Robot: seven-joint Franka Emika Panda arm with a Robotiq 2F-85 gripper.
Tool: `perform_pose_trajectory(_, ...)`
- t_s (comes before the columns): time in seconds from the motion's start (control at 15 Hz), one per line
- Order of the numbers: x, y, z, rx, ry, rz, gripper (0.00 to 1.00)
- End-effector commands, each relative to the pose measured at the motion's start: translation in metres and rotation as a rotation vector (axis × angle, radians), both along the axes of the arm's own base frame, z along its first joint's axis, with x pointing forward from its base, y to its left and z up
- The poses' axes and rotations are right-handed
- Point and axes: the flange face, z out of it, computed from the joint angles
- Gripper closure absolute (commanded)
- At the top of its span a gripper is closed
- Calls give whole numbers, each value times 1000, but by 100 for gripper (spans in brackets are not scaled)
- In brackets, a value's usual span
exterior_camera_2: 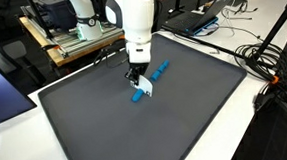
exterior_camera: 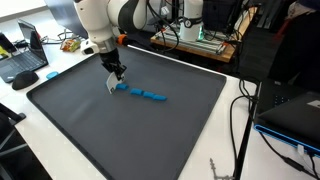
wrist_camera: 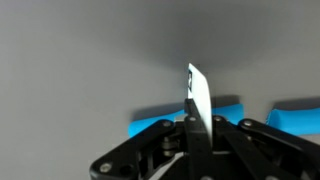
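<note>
Poised low over the dark mat (exterior_camera: 150,135). Just below the fingers (exterior_camera_2: 139,78), in a row: blue blocks (exterior_camera: 148,95). Clamped shut on a thin white card (wrist_camera: 198,95), seemingly at the placing step beside the blocks. Next calls for gentle lowering, no nudging them.

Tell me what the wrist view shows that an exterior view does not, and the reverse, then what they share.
Only the wrist view: a close look at the gripper shut on a thin white piece, which bears a small dark mark near its top.
Only an exterior view: the whole arm, the dark mat out to its edges, the white table under it, and a laptop beside the mat.
Both: the gripper with the white piece low over the mat, and the blue blocks close by.
</note>
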Motion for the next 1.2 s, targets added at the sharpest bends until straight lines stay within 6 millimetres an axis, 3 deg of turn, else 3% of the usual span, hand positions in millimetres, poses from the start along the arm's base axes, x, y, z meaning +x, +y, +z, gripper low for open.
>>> perform_pose_trajectory(0.0,1,0,-28,17,41,2,99)
perform_pose_trajectory(0.73,6,27,-12,85,-39,62,99)
perform_pose_trajectory(1.13,2,15,9,57,-49,24,99)
